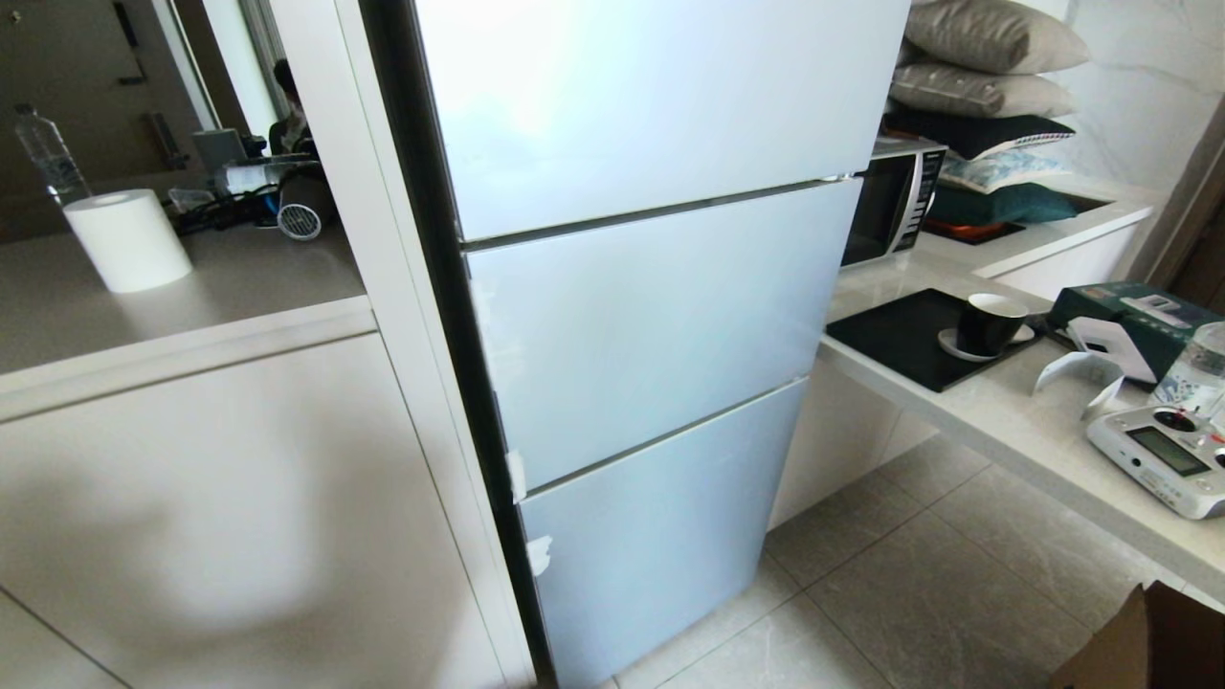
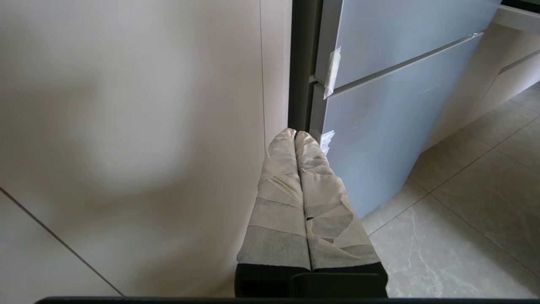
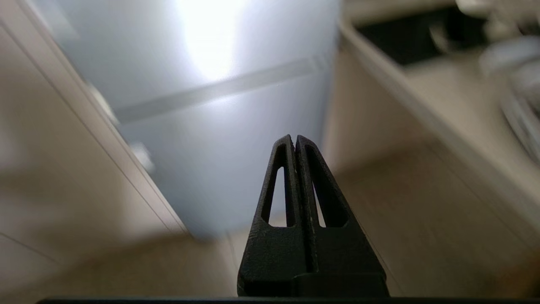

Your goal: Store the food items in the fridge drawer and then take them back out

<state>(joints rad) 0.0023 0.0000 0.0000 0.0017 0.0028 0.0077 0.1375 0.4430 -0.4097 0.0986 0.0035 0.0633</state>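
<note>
With the glossy pale blue-grey fridge door panels (image 1: 660, 316) all shut, the black right gripper (image 3: 295, 139) and tape-wrapped left gripper (image 2: 295, 134) hang pinched closed and empty, since nothing is reachable to grasp.

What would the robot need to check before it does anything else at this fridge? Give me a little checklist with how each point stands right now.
1. Fridge closed: ok. All three pale blue-grey door panels sit flush; no drawer is pulled out.
2. Food left outside the fridge: cannot tell. No red fruit shows in any view.
3. Left gripper free: ok. Its taped fingers are pressed together, holding nothing, low by the bottom panel.
4. Right gripper free: ok. Shut and empty, facing the fridge front.
5. Floor before the fridge: ok, nothing shows on the tiles.
6. Worktop clutter on the right: ok. The black cup and remote controller sit apart from the doors.
</note>
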